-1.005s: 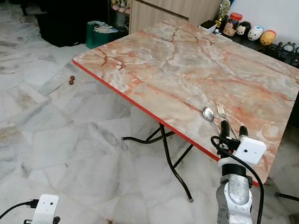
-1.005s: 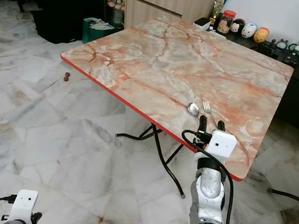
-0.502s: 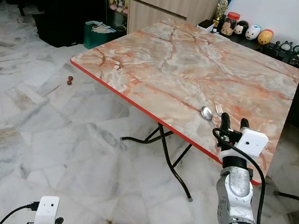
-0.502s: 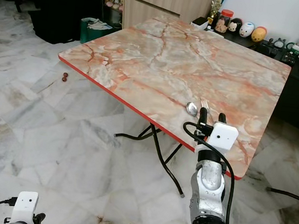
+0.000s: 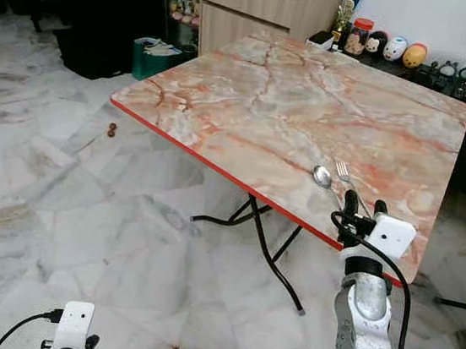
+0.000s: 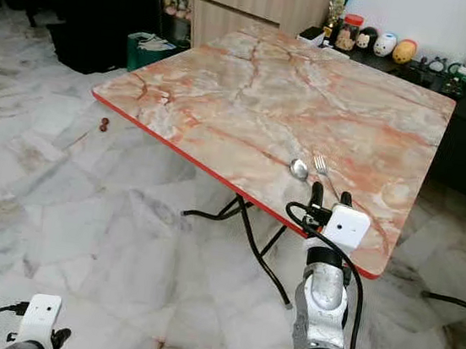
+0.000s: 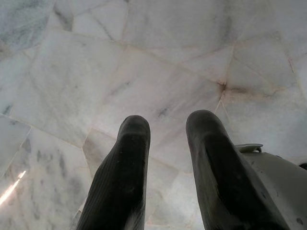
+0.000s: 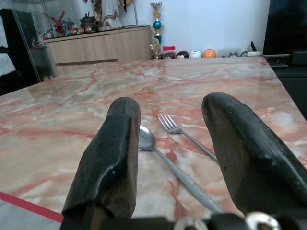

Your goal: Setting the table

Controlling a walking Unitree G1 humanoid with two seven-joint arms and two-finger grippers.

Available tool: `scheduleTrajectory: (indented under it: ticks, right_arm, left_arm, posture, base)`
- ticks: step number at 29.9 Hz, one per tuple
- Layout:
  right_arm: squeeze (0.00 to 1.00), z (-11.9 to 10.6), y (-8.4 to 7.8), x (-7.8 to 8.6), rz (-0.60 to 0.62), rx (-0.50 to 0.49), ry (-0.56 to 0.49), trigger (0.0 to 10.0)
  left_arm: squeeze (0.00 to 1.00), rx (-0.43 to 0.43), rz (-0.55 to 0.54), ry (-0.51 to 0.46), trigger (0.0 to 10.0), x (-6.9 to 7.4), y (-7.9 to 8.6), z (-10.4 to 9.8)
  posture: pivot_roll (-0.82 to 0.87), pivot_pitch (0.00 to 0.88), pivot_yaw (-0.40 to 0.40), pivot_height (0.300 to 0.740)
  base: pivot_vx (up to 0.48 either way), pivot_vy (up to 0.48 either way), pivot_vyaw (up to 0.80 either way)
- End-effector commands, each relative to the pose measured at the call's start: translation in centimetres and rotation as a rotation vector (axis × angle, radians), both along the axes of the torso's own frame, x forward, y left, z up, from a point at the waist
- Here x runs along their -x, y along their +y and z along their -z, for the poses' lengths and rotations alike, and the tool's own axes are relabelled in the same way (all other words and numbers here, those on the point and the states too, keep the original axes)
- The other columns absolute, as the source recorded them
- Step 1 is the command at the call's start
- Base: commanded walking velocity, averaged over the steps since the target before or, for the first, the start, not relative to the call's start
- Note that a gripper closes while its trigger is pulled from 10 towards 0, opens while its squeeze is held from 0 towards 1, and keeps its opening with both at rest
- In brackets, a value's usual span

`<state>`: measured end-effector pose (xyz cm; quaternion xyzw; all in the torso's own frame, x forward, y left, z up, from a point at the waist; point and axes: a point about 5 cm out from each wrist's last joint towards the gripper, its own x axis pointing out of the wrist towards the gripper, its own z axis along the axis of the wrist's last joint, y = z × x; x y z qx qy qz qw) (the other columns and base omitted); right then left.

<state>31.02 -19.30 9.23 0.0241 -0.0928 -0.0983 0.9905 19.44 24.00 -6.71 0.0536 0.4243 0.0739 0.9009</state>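
Currently your right claw (image 8: 168,158), fingers apart and empty, hovers at the table (image 5: 292,105) edge behind spoon (image 8: 165,160) and fork (image 8: 184,136); next, likely retract.

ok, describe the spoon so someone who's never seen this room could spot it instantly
Find the square marble-patterned table with the red edge. Near that edge, just ahead of the right gripper, two silver utensils lie side by side. The spoon is the one with the oval bowl, lying left of the pronged fork.
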Motion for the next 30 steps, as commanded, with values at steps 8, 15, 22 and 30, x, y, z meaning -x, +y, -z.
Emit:
scheduleTrajectory:
  ticks: [8, 15, 22, 30]
  right_arm:
    - [0.0, -1.02, 0.06, -0.61, 0.0, 0.005, -0.035, 10.0]
    - [0.0, -1.64, 0.47, -1.01, -0.004, -0.007, -0.057, 10.0]
    - [0.0, -1.55, 0.12, -0.84, -0.002, 0.001, -0.054, 10.0]
    - [0.0, -1.34, 0.14, -0.73, 0.001, 0.0, -0.047, 10.0]
  left_arm:
    - [0.0, -0.009, -0.009, 0.004, 10.0, -0.01, 0.18, -0.04]
    - [0.0, -0.011, -0.015, 0.001, 10.0, -0.04, 0.32, -0.1]
    - [0.0, -0.008, -0.018, -0.002, 10.0, -0.06, 0.23, -0.09]
    - [0.0, -0.001, -0.02, -0.004, 10.0, -0.11, 0.06, -0.07]
  posture:
    - [0.12, 0.0, -0.005, 0.74]
    - [0.12, 0.0, 0.0, 0.74]
    - [0.11, 0.0, 0.002, 0.74]
    - [0.11, 0.0, 0.001, 0.74]
  base:
    - [0.256, 0.0, 0.0]
    - [0.254, 0.0, 0.0]
    - [0.182, 0.0, 0.0]
    - [0.223, 0.0, 0.0]
